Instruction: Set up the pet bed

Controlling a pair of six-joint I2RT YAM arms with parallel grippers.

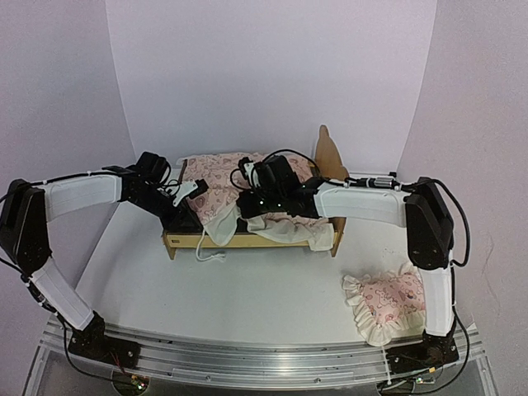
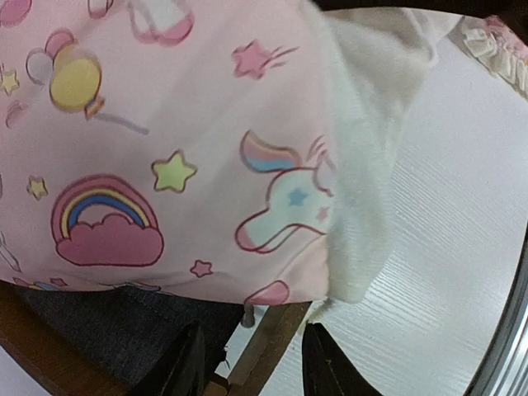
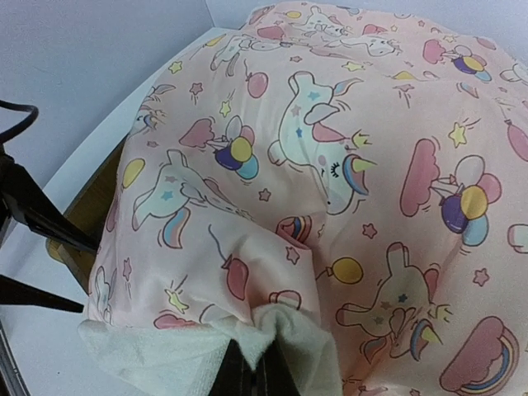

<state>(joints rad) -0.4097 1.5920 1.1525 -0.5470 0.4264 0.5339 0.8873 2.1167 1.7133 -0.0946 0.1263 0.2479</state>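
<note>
The pet bed (image 1: 247,240), a light wooden frame with an ear-shaped headboard (image 1: 330,155), stands mid-table. A pink unicorn-print blanket (image 1: 221,183) with a white fleece underside (image 1: 285,229) lies over it and spills past the front rail. My right gripper (image 3: 254,363) is shut on a fold of the blanket's white edge (image 3: 289,326), near the bed's front (image 1: 247,216). At the bed's left end my left gripper (image 2: 254,330) is open. Its fingers straddle the wooden rail (image 2: 268,346) just below the blanket's hem (image 2: 247,289), touching no cloth. The dark grey base (image 2: 91,330) shows under the blanket.
A ruffled pink pillow (image 1: 384,305) lies on the white table (image 1: 247,297) at the front right, beside the right arm's base. A white cord (image 1: 210,254) dangles in front of the bed. Pale walls close in the back and sides.
</note>
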